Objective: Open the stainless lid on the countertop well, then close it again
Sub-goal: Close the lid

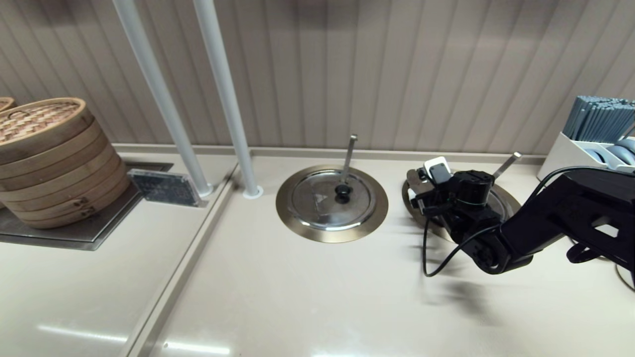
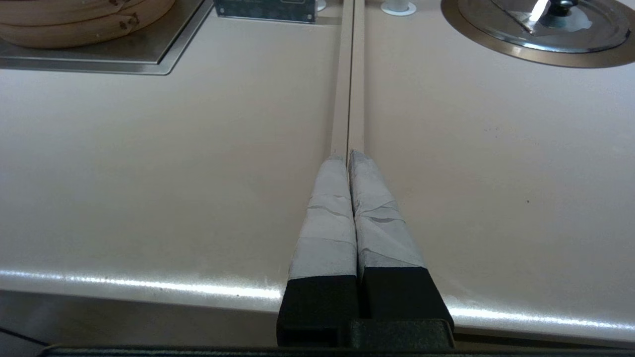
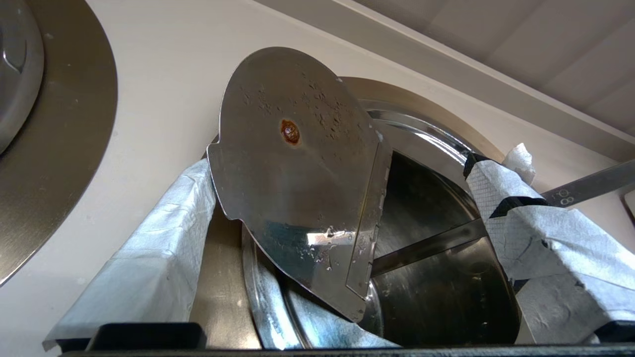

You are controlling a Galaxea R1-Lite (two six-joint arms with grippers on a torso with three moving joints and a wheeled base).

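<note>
The stainless lid [image 3: 297,188] stands tilted up over the countertop well [image 3: 446,277], its wet underside with a rusty rivet spot facing the right wrist camera. My right gripper [image 3: 342,163] is open, its wrapped fingers [image 3: 149,258] wide apart on either side of the raised lid; the lid's edge overlaps one finger. In the head view the right gripper [image 1: 424,183] hovers over the left part of the brass-toned ring [image 1: 505,199], the lid [image 1: 414,179] upright beside it. The long slanting ladle handle [image 1: 507,163] sticks out behind. My left gripper [image 2: 349,154] is shut, parked low over the counter seam.
The twin lid [image 1: 331,198] lies flat in its ring with a near-vertical ladle handle [image 1: 349,156]. Two white poles [image 1: 223,94] rise to the left of it. Stacked bamboo steamers [image 1: 44,158] and a small sign [image 1: 163,187] stand at the left, and a white utensil holder [image 1: 595,134] at the right.
</note>
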